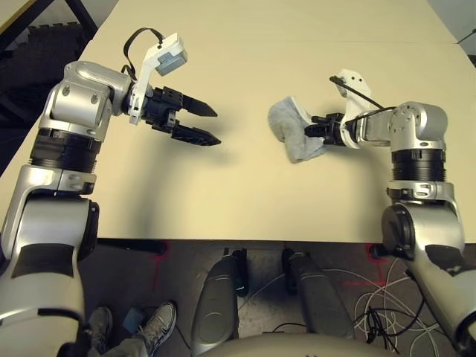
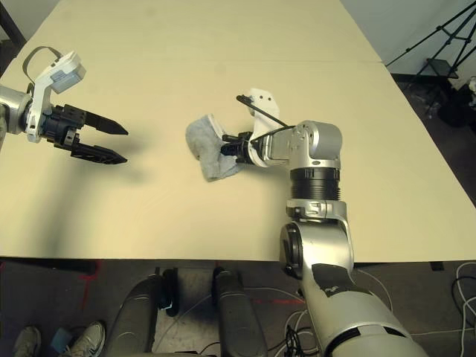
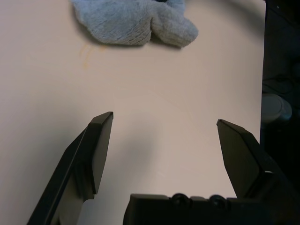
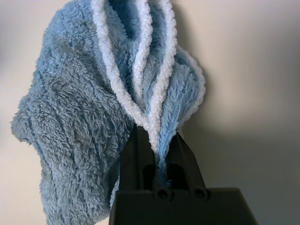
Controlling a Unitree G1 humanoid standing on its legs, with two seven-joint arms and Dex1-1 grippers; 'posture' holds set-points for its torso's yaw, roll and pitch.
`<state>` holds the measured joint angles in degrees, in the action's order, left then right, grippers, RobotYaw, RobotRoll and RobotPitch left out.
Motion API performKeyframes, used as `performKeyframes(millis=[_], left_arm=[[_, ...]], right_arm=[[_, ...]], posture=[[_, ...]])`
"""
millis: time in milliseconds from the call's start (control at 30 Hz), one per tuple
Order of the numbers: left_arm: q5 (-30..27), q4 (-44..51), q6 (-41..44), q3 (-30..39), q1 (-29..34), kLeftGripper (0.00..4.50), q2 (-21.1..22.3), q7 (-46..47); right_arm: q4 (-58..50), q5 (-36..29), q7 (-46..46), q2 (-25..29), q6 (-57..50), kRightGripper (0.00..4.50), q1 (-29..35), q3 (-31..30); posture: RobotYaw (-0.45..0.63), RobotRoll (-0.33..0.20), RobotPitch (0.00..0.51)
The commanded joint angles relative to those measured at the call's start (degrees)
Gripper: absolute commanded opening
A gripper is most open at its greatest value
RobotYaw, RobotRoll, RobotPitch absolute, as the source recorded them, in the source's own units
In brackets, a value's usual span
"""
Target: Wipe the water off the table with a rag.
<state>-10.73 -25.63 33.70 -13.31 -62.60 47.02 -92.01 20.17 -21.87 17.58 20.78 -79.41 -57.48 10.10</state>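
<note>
Below the near edge of the table there is a dark floor with white cables at the lower right of the left eye view, red marks, and a person's shoes at the lower left. A black tripod stands at the upper right of the right eye view. On the table top itself only the rag lies between the two arms.

The right gripper, right of centre in the left eye view, has its two black fingers pressed together on the rag; in the right wrist view the fold of the cloth is pinched between them. The rag lies on the table, spreading to the left of the fingers. The left gripper, in the upper left part of the same view, is wide open and holds nothing; it hangs above the table, pointing toward the rag but well apart from it.

The rag is soft, fluffy terry, grey-blue with a whitish border, rumpled and folded. The table is pale beige, smooth and flat, with a thin seam line across its far part. The left wrist view shows a faint yellowish streak on the table, just beside the rag's edge.
</note>
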Motion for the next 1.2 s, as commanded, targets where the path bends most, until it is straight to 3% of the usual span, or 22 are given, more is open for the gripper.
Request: performKeyframes(millis=[33, 333, 500, 667, 800, 1033, 1200], left_arm=[[0.32, -1.21, -0.90, -0.99, -0.46, 4.50, -0.29, -0.49], [0.53, -2.61, -1.29, -1.66, -1.18, 4.50, -1.08, -0.49], [1.06, -4.17, -1.94, -1.78, -1.96, 4.50, -1.71, -0.49], [0.77, -4.71, -2.27, -2.42, -2.98, 4.50, -1.50, -0.49], [-0.16, -3.63, -1.87, -2.86, -2.56, 4.50, -0.83, -0.49], [-3.65, 0.68, 0.14, -4.05, -1.11, 4.50, 1.96, -0.49], [-4.42, 1.41, 0.83, -4.11, -1.12, 4.50, 3.23, -0.49]], right_arm=[[2.35, 3.57, -1.76, 2.67, 4.50, 0.01, 0.62, -0.97], [14.61, 8.59, -0.64, 10.19, 17.29, 0.01, -2.69, -2.08], [13.65, 6.18, 2.87, 9.63, 15.98, 0.01, -2.58, -1.51], [8.25, 3.67, 0.79, -1.07, 13.59, 0.01, -3.24, -1.10], [5.10, 1.36, -1.71, -10.47, 11.63, 0.01, -7.83, 1.29], [6.63, -1.28, -4.84, -19.95, 10.16, 0.01, -14.82, 4.02], [9.53, -1.64, -6.24, -25.16, 11.99, 0.01, -15.54, 4.00]], posture=[[-0.10, 0.000, 0.282], [-0.11, 0.000, 0.278], [-0.12, 0.000, 0.274], [-0.12, 0.000, 0.274], [-0.11, 0.000, 0.273], [-0.09, 0.000, 0.273], [-0.07, 0.000, 0.274]])
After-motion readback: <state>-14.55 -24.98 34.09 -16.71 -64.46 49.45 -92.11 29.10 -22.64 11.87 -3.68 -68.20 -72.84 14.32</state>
